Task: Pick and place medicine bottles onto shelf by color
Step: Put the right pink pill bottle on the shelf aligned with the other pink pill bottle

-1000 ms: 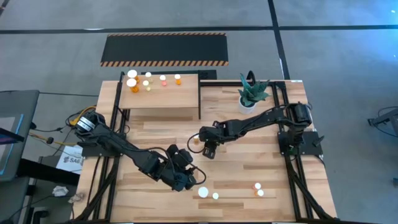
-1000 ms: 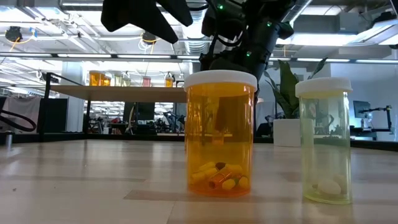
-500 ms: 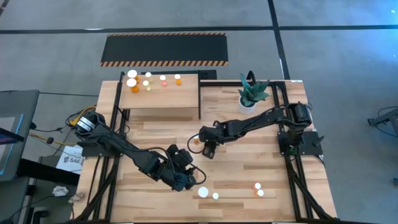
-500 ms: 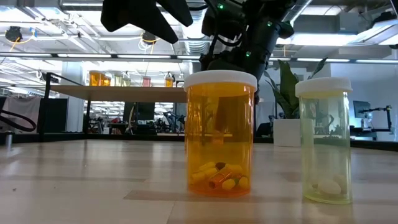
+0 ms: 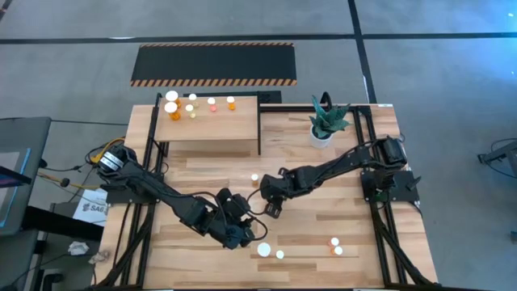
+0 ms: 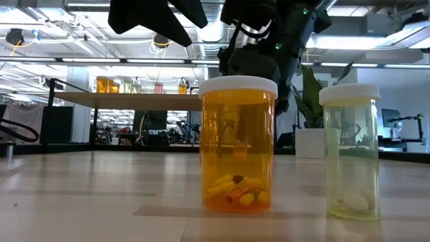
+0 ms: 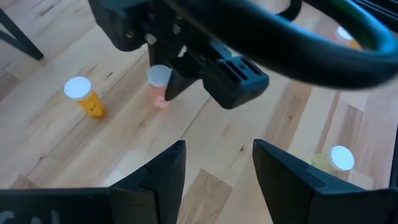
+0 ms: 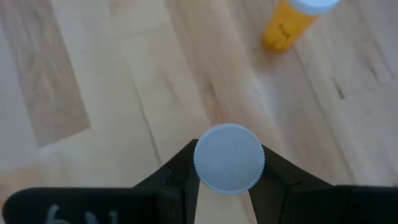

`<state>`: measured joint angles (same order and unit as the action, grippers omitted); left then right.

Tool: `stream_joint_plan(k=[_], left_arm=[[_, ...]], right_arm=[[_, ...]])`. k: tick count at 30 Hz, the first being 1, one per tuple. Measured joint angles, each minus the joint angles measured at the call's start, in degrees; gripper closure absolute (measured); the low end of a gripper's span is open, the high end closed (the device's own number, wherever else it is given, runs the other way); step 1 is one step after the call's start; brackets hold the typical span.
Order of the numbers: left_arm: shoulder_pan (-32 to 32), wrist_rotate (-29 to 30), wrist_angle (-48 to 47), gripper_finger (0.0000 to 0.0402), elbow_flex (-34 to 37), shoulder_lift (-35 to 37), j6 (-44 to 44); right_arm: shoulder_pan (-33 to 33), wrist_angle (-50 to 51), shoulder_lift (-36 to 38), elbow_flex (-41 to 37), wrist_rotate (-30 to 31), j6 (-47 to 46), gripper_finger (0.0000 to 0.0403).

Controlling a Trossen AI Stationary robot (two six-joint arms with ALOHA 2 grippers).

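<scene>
The right pincer hangs over the middle of the surface, closed on a small pink bottle with a white cap. The left pincer waits near the front edge with its fingers parted and empty. Four bottles stand by the front edge, and several stand on the shelf at the far left corner.

Bright, even overhead light fills the scene. Ceiling lamps glare in the low view, where the orange bottle is sharp and the room behind soft. Both wrist views are fairly clear, with faint shadows.
</scene>
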<state>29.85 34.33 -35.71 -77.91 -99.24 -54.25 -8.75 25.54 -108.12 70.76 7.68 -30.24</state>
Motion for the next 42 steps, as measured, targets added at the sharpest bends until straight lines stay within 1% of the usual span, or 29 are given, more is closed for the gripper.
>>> stream_joint_plan(k=[4,6,13,22,30,33,35,42], left_arm=[[0.1,0.0,0.0,0.0228,0.0,0.0,0.0],[0.2,0.0,0.0,0.0228,0.0,0.0,0.0],[0.2,0.1,-0.9,0.0228,0.0,0.0,0.0],[0.2,0.7,-0.9,0.0228,0.0,0.0,0.0],[0.2,0.7,-0.9,0.0228,0.0,0.0,0.0],[0.2,0.7,-0.9,0.0228,0.0,0.0,0.0],[0.1,0.7,-0.9,0.0228,0.0,0.0,0.0],[0.0,0.6,-0.8,0.0228,0.0,0.0,-0.9]], right_arm=[[-0.7,1.2,0.0,0.0,0.0,-4.5,0.0272],[-1.5,1.2,0.0,0.0,0.0,-5.3,0.0272],[-1.5,0.7,0.0,0.0,1.3,-5.3,0.0269],[-0.8,-0.6,0.0,0.0,1.4,-4.4,0.0238],[0.3,-0.8,0.0,0.0,1.4,-3.4,0.024],[0.7,-0.8,0.0,0.0,1.2,-2.9,0.0234],[1.1,-0.6,0.2,0.0,-0.2,-2.8,0.0223],[2.4,-0.4,1.7,-0.1,-8.7,-2.7,0.0173]])
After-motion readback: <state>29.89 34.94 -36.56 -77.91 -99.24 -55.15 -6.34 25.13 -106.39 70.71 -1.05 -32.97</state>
